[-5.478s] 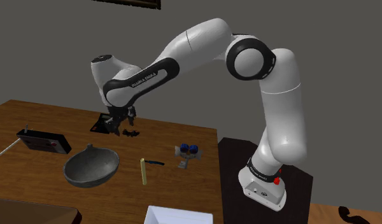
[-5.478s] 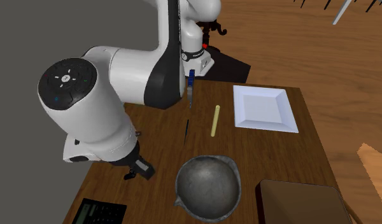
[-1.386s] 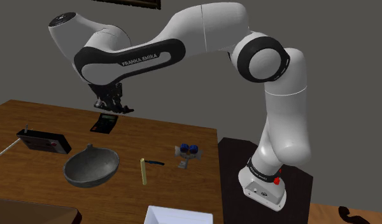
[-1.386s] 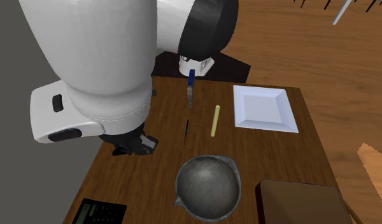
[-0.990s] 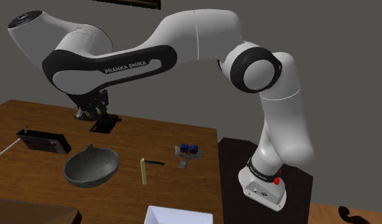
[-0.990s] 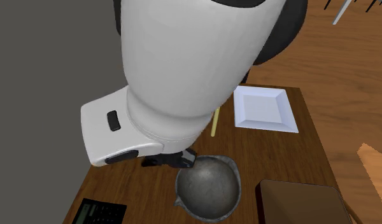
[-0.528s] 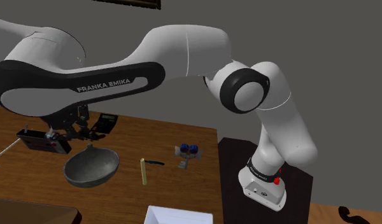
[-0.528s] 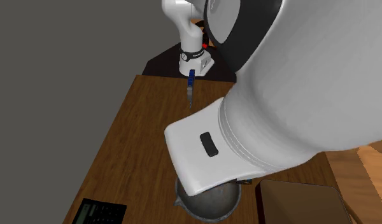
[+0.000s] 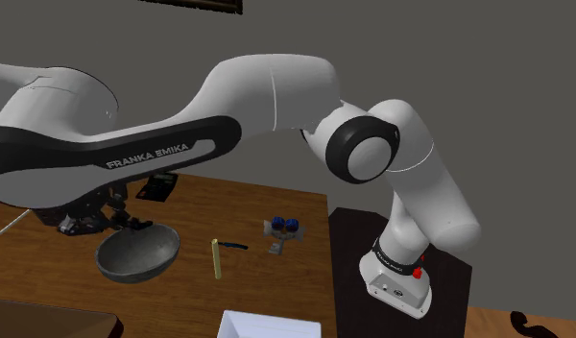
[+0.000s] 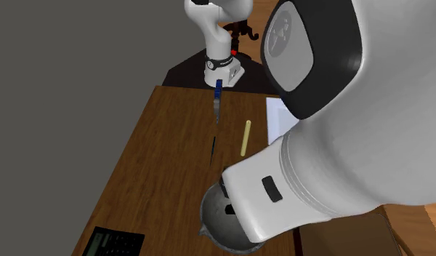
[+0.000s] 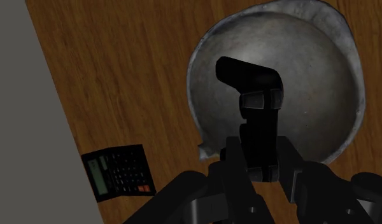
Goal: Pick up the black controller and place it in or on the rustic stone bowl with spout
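Observation:
The black controller [image 11: 252,105] is clasped between my gripper's [image 11: 260,164] two black fingers and hangs right over the inside of the grey stone bowl [image 11: 317,76]. The bowl's spout points toward the calculator. In the shoulder view the gripper [image 9: 106,217] hovers low over the far rim of the bowl [image 9: 137,255], at the table's left. In the second exterior view the white hand hides most of the bowl [image 10: 211,212].
A black calculator [image 11: 118,172] lies near the bowl and the wall-side table edge. A yellow stick [image 9: 216,257], a small dark pen [image 9: 234,246] and a blue-and-white object [image 9: 284,227] lie between bowl and stand. A white square plate [image 9: 267,325] sits at the front.
The arm has swung from above the controller's old place toward the bowl and come down. The controller, still clasped, now hangs over the bowl's inside.

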You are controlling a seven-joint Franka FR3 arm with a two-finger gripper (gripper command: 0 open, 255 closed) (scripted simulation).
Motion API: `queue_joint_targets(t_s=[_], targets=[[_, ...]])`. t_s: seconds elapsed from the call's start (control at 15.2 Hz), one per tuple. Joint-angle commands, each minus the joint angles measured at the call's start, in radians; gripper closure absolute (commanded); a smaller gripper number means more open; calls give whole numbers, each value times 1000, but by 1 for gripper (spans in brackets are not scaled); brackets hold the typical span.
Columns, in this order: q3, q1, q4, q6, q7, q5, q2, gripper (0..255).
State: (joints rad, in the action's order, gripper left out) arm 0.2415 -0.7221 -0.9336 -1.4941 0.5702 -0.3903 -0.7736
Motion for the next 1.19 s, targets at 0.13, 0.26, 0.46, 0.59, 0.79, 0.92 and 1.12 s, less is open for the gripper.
queue_joint_targets(t_s=[0.13,0.26,0.46,0.59,0.79,0.92,1.12], targets=[[1,10,-63,-56,15,-1,4,255],[2,13,-90,-82,22,-1,4,255],[2,18,-126,-119,32,-3,2,255],[1,19,-137,-130,35,-4,1,255],[1,19,-137,-130,35,-4,0,255],[1,19,-137,-130,35,-4,0,255],[1,19,-137,-130,35,-4,0,0]])
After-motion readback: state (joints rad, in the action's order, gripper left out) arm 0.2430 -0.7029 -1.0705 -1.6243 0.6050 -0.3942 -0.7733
